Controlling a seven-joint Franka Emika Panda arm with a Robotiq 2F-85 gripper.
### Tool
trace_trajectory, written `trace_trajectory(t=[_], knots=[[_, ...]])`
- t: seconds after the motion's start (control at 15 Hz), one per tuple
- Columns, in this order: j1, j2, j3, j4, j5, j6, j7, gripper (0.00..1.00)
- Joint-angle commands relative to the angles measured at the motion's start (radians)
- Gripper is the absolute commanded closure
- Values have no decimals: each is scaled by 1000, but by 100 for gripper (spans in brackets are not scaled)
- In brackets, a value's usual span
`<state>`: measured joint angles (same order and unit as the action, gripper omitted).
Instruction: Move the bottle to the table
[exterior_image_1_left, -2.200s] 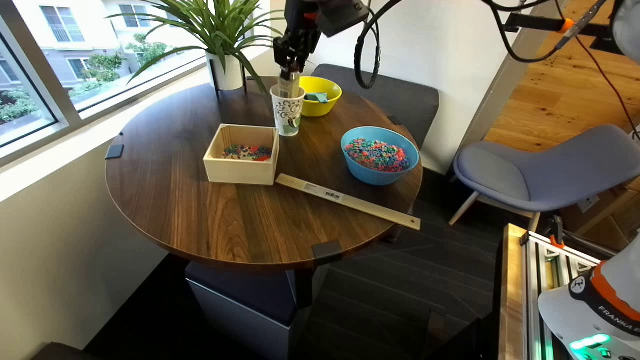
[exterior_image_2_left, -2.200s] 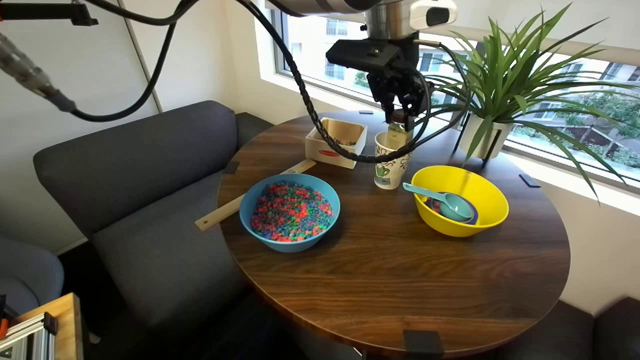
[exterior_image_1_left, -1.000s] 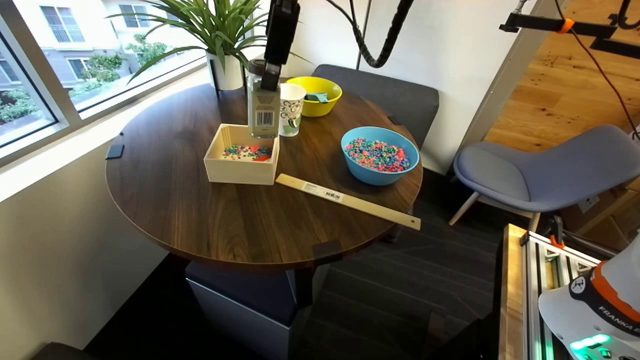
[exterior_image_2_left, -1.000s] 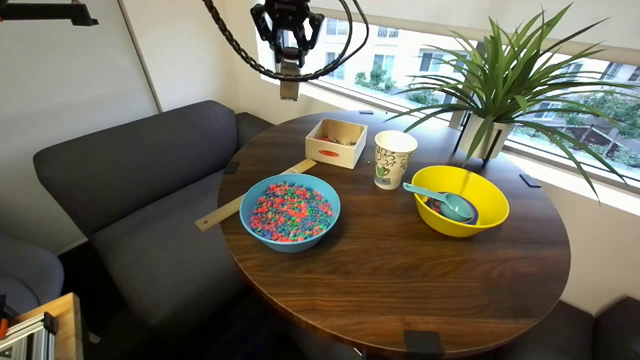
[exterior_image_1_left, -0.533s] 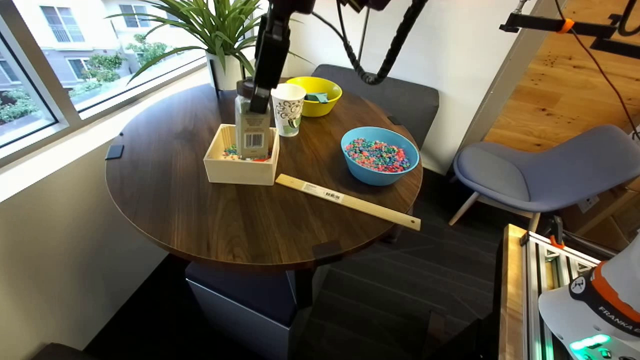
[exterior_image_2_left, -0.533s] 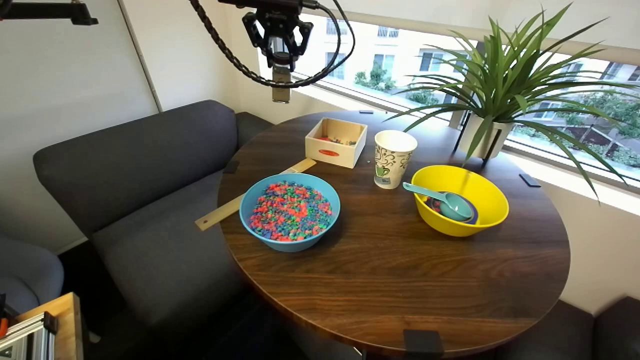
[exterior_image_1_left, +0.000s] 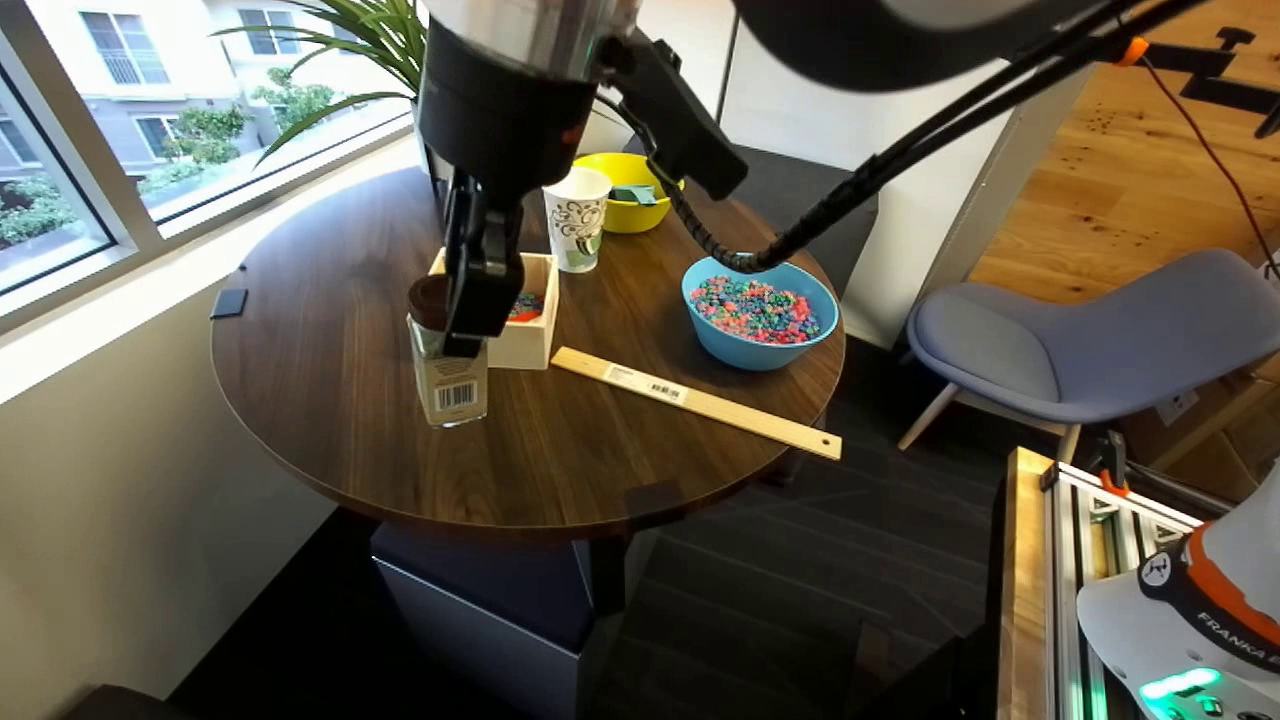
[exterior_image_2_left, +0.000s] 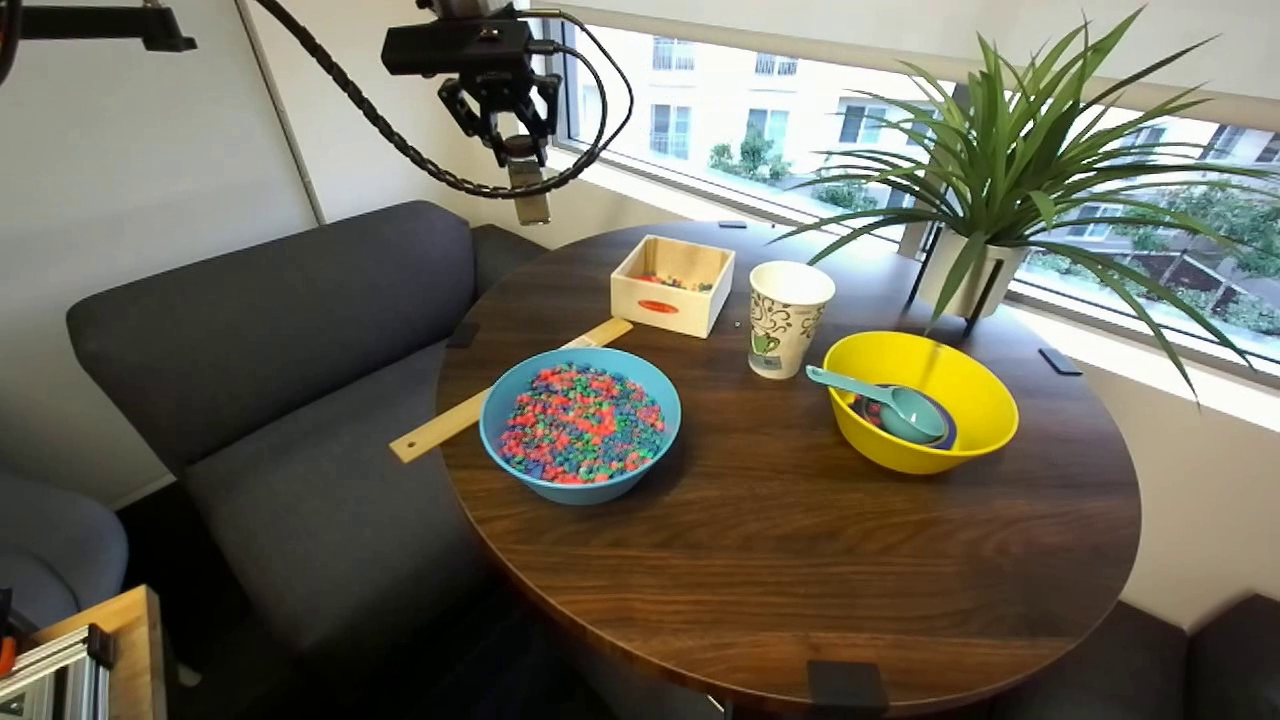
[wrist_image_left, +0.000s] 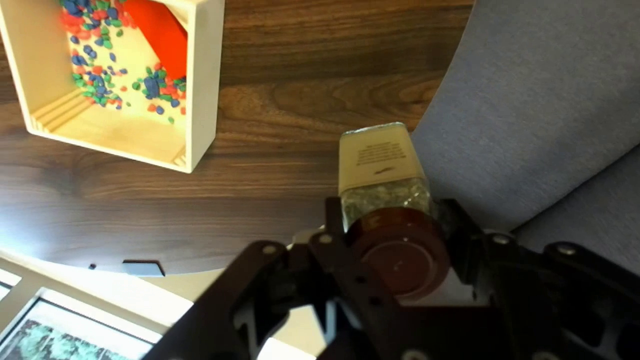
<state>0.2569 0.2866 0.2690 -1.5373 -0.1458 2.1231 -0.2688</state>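
Note:
The bottle is see-through with a beige barcode label and a dark red-brown cap. It shows in both exterior views (exterior_image_1_left: 455, 385) (exterior_image_2_left: 530, 200) and in the wrist view (wrist_image_left: 381, 155). My gripper (exterior_image_1_left: 462, 335) is shut on the bottle at its cap end; its fingers sit on both sides of the cap in the wrist view (wrist_image_left: 392, 215) and in an exterior view (exterior_image_2_left: 522, 150). The bottle hangs in the air, slightly tilted, beyond the box from the cup. The round dark brown table (exterior_image_1_left: 330, 400) (exterior_image_2_left: 800, 560) is below.
A pale wooden box (exterior_image_1_left: 525, 340) (wrist_image_left: 205, 85) with coloured bits stands beside the bottle. A patterned white cup (exterior_image_2_left: 780, 330), a blue bowl (exterior_image_2_left: 580, 490), a yellow bowl (exterior_image_2_left: 975, 400) with a spoon and a wooden ruler (exterior_image_1_left: 700, 400) are on the table. A potted plant (exterior_image_2_left: 980, 200) stands near the window.
The bottle was down in the cup, then my gripper lifted it out and carried it past the box. In the last half second it moved further from the cup, still held.

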Motion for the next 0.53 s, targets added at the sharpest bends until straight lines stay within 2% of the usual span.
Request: trace_trajectory(t=[0.0,0.13,0.47], knots=[[33,-9,-33,-69,-97,30,71,75],[31,5,-34,-82,-96,14,82,75],[-9,72,-24,-62,33,22,56,75]])
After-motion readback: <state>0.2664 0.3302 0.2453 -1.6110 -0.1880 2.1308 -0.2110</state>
